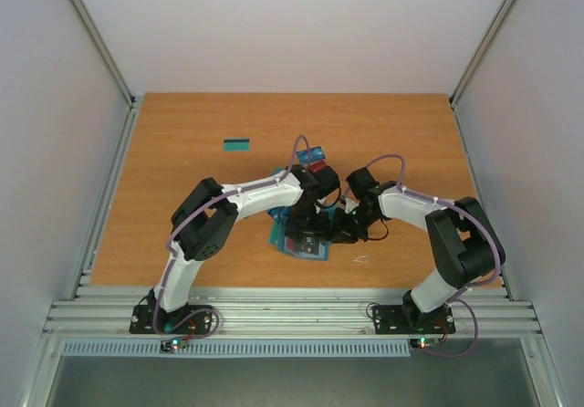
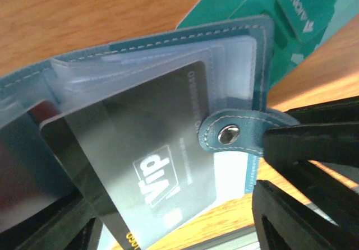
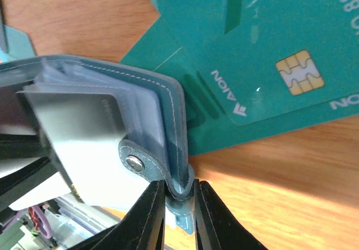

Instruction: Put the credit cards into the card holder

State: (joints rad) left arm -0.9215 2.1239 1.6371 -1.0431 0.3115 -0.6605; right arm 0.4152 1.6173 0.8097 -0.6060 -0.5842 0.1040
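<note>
The card holder (image 2: 168, 54) lies open, teal-blue outside with clear sleeves inside and a snap strap (image 2: 230, 133). A black "Vip" credit card (image 2: 146, 149) sits partly inside one sleeve. My left gripper (image 2: 171, 219) is open, its fingers (image 2: 291, 216) standing wider than the card, with a gap on the right side. My right gripper (image 3: 179, 205) is shut on the card holder (image 3: 168, 110) at its folded edge, just below the strap. Teal credit cards (image 3: 269, 65) with a chip lie on the table under and beside the holder. Both grippers meet mid-table in the top view.
In the top view a single teal card (image 1: 238, 144) lies apart at the back left. Red and blue cards (image 1: 311, 158) lie behind the grippers. A pile of teal cards (image 1: 285, 238) spreads under them. Metal rails (image 1: 274, 316) run along the near edge.
</note>
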